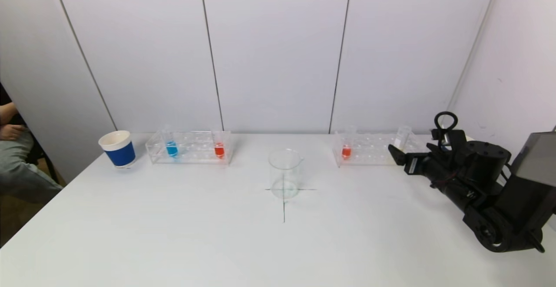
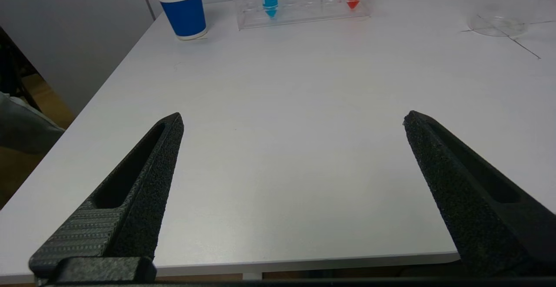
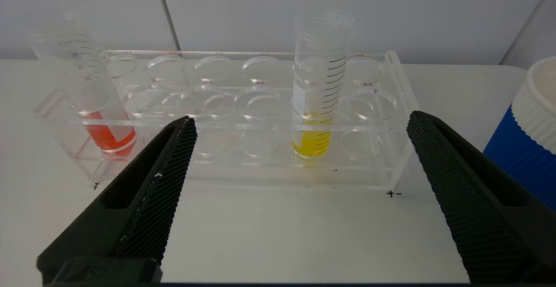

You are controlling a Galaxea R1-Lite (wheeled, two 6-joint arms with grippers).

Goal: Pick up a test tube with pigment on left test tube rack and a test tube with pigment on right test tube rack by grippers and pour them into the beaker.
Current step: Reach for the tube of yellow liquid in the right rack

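Four tubes (image 1: pixel 172 148), two racks (image 1: pixel 189 147), one beaker (image 1: pixel 284 173).

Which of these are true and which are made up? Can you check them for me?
1. The beaker has blue liquid in it. False: it looks empty.
2. The left rack holds a blue tube and a red tube. True.
3. The right gripper is holding the yellow tube. False: it is open, short of the right rack.
4. The left gripper is open and empty. True.
5. A blue cup stands beside the left rack. True.
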